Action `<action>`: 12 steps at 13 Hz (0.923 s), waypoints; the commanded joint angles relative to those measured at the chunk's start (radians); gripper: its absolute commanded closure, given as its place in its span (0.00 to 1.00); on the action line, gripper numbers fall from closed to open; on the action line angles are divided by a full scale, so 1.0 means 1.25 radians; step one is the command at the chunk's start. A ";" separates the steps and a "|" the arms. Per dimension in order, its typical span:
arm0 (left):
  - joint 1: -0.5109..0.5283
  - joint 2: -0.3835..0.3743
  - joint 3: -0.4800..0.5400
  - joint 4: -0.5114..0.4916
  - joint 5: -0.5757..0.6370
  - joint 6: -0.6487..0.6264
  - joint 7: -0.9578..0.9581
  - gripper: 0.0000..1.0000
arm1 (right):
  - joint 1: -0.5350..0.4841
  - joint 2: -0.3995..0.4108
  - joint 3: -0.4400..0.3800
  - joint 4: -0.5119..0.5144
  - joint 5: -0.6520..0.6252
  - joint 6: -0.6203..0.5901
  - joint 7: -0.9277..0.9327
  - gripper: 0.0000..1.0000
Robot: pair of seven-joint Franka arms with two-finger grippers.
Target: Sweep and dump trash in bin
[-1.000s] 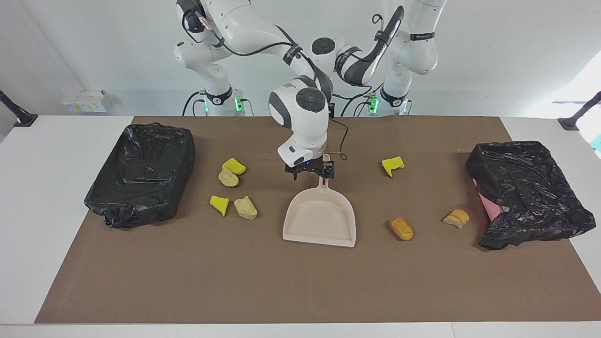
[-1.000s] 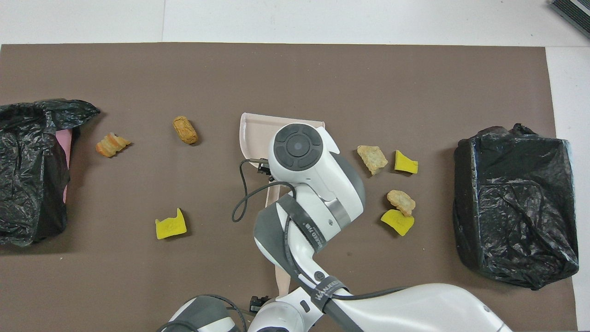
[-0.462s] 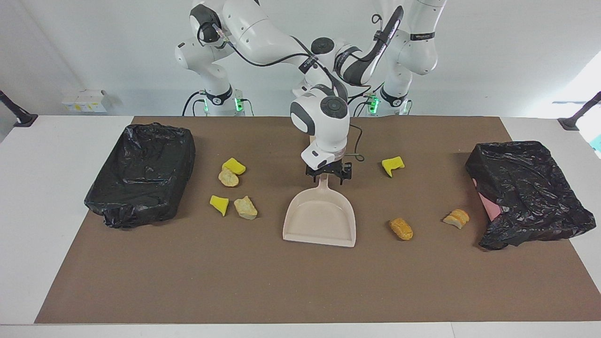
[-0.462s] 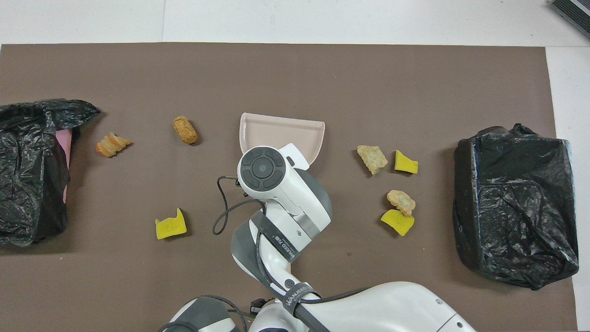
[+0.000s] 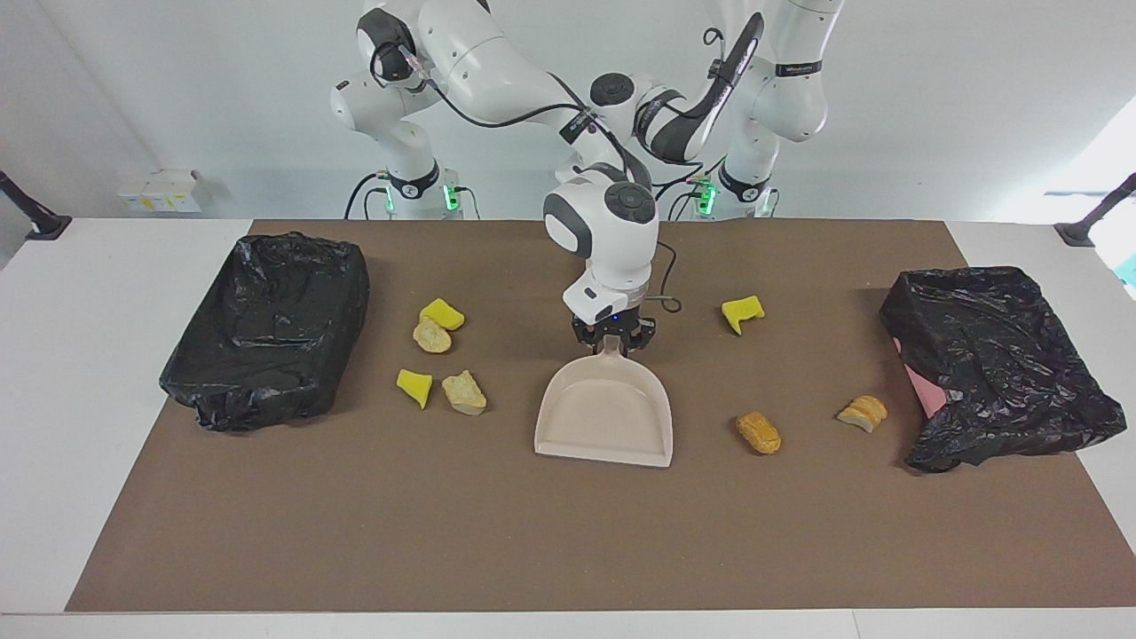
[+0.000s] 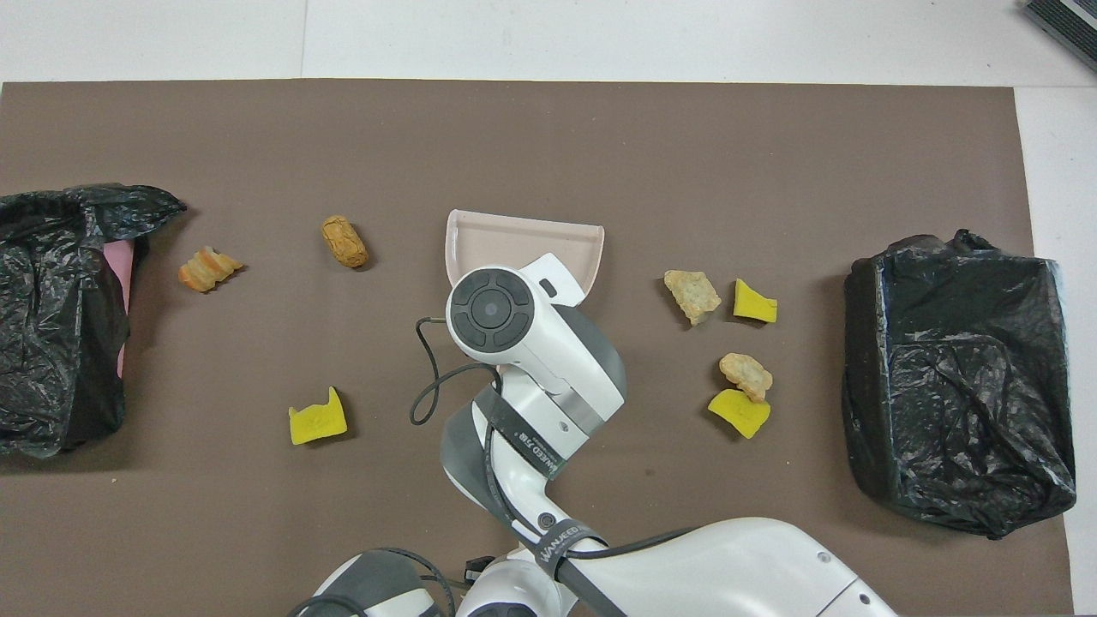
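Note:
A beige dustpan (image 5: 603,413) (image 6: 523,236) lies mid-table, its handle toward the robots. My right gripper (image 5: 612,342) is down at that handle, closing on it; in the overhead view its own arm covers it. Trash lies loose on the brown mat. Two yellow wedges (image 5: 441,312) (image 5: 414,386) and two tan lumps (image 5: 431,335) (image 5: 464,391) sit toward the right arm's end. A yellow wedge (image 5: 742,311), a brown lump (image 5: 758,432) and an orange piece (image 5: 863,413) sit toward the left arm's end. Only a dark bit of my left gripper (image 6: 477,566) shows, close to the robots.
A black-bagged bin (image 5: 266,328) (image 6: 956,377) stands at the right arm's end. Another black bag over a pink bin (image 5: 994,364) (image 6: 51,317) stands at the left arm's end. The right arm crosses the mat between the dustpan and the robots.
My right gripper shifted toward the left arm's end, came down over the dustpan's handle and began closing on it. The dustpan and the trash have not moved.

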 commanded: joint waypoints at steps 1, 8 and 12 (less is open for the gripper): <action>-0.007 -0.014 0.009 -0.015 -0.015 -0.010 -0.003 1.00 | -0.026 -0.014 0.006 0.001 -0.016 0.009 0.023 1.00; 0.145 -0.008 0.015 0.071 -0.009 -0.170 0.005 1.00 | -0.071 -0.028 0.007 -0.009 -0.011 -0.008 -0.363 1.00; 0.268 -0.021 0.016 0.129 0.060 -0.263 0.013 1.00 | -0.101 -0.030 0.007 -0.022 -0.007 -0.026 -0.751 1.00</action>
